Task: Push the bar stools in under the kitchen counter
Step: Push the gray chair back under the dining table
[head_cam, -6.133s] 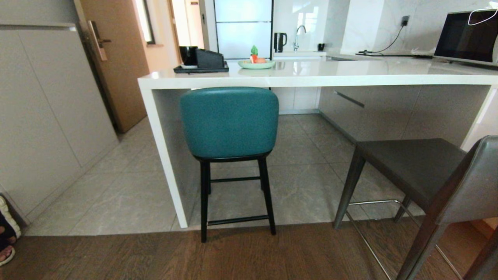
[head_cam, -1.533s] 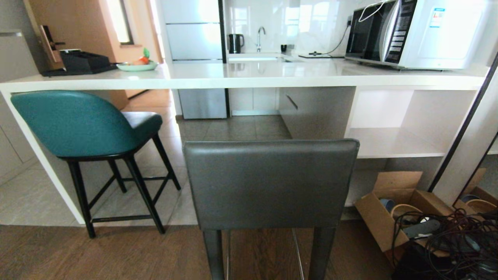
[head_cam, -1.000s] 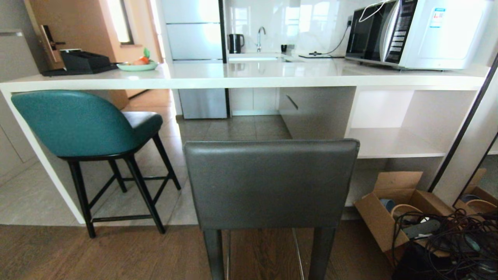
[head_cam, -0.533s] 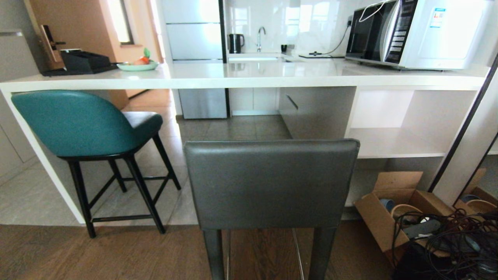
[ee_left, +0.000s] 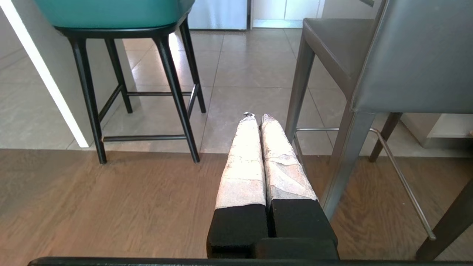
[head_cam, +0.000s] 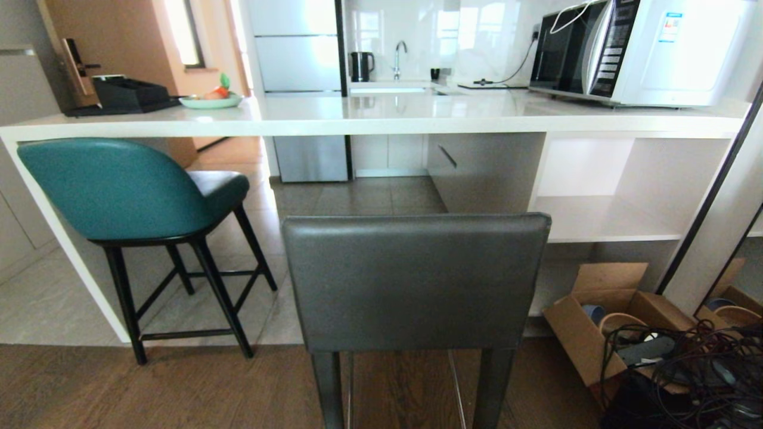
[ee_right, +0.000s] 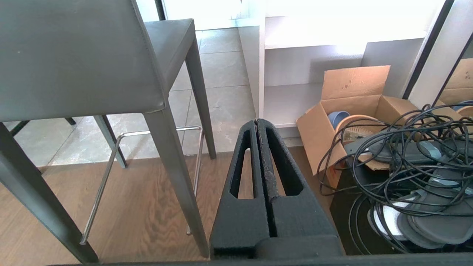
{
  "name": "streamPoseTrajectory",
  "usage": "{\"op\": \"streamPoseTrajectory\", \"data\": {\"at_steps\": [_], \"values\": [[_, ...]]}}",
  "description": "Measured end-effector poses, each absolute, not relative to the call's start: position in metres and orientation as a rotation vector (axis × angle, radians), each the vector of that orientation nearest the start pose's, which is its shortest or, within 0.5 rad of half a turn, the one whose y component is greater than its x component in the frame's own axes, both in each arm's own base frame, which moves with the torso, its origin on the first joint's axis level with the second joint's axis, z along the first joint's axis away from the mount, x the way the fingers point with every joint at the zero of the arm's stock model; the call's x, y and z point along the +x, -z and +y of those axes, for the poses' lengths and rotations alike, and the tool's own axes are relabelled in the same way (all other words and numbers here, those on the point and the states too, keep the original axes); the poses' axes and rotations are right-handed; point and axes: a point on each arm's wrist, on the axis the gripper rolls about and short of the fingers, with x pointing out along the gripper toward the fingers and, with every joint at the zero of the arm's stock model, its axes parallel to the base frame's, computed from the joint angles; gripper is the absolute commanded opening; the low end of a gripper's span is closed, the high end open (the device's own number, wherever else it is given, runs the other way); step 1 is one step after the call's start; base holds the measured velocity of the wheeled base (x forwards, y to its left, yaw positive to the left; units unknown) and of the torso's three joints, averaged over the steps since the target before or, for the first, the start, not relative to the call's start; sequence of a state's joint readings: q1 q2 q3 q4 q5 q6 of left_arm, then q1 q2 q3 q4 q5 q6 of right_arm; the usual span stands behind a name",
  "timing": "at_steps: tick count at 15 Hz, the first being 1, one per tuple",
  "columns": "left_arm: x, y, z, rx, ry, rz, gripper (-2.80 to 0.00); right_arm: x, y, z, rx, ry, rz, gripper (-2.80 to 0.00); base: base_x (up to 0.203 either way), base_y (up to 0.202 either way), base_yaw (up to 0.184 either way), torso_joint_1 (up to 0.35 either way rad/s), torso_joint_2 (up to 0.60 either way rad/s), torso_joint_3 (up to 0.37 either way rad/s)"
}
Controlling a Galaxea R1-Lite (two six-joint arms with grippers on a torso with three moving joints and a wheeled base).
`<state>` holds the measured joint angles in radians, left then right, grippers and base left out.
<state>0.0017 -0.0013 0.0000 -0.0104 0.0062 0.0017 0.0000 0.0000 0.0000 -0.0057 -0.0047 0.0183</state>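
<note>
Left hand (ee_left: 257, 117) and right hand (ee_right: 257, 122) both closed, empty, low behind grey stool (head_cam: 414, 280), flanking its back. Stool straight ahead, short of bench (head_cam: 381, 122); teal stool (head_cam: 119, 190) already under, left.

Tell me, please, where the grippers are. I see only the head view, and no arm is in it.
Observer: The left gripper is low over the wooden floor. It is aimed at the gap between the teal stool and the grey stool and touches neither.
Operator: Are its fingers open?
Observer: No, its taped fingers are shut together and hold nothing.
Operator: And the right one?
Observer: The right gripper is shut too. It is on the grey stool's right side, between the stool and the cardboard box, and touches nothing.
</note>
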Motion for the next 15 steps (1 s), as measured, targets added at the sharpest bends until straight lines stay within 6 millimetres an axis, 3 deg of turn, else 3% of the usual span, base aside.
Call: {"op": "streamPoseTrajectory", "data": {"at_steps": [15], "values": [[-0.0229,-0.0765,0.0001,-0.003,-0.007,-0.012,-2.80,-0.0228,-0.0760,-0.0001,0.018,0.004,-0.005,-2.80,0.000,0.000,0.000,0.000,0.00,0.000]]}}
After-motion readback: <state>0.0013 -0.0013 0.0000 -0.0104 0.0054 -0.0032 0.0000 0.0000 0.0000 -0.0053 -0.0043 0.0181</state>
